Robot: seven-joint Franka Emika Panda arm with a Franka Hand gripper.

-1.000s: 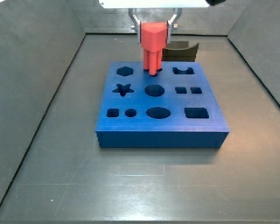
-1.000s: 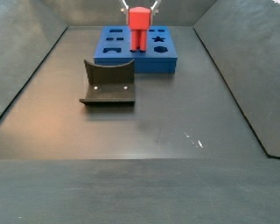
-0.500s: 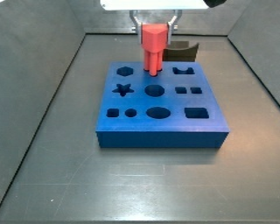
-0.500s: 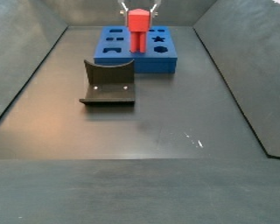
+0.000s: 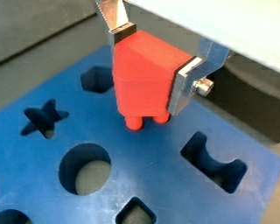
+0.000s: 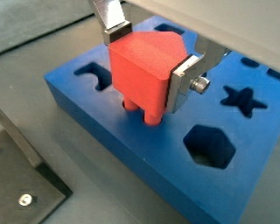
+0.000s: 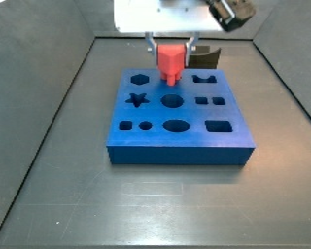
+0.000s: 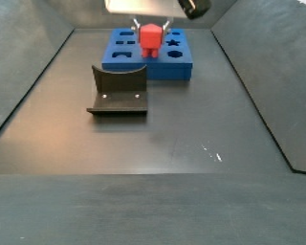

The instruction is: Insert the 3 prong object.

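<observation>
My gripper (image 7: 170, 47) is shut on the salmon-red 3 prong object (image 7: 170, 61), held upright over the far middle of the big blue board (image 7: 178, 122). In both wrist views the silver fingers (image 5: 189, 80) (image 6: 184, 77) clamp its sides, with the gripper (image 5: 152, 59) (image 6: 149, 57) around its upper body. The object's (image 5: 143, 74) (image 6: 140, 77) round prongs point down and are partly inside the board. The hole around them is hidden. In a side view the gripper (image 8: 150, 27) holds the object (image 8: 150, 40) low on the board (image 8: 175, 65).
The board has several shaped holes: a hexagon (image 7: 139, 78), a star (image 7: 136, 99), a round hole (image 7: 171, 99) and a curved slot (image 7: 204, 78) near the object. The dark fixture (image 8: 119, 91) (image 7: 205, 55) stands just beside the board. Grey walls enclose the floor.
My gripper has come straight down with the 3 prong object. Its top now sits lower and its lower end is below the board's surface.
</observation>
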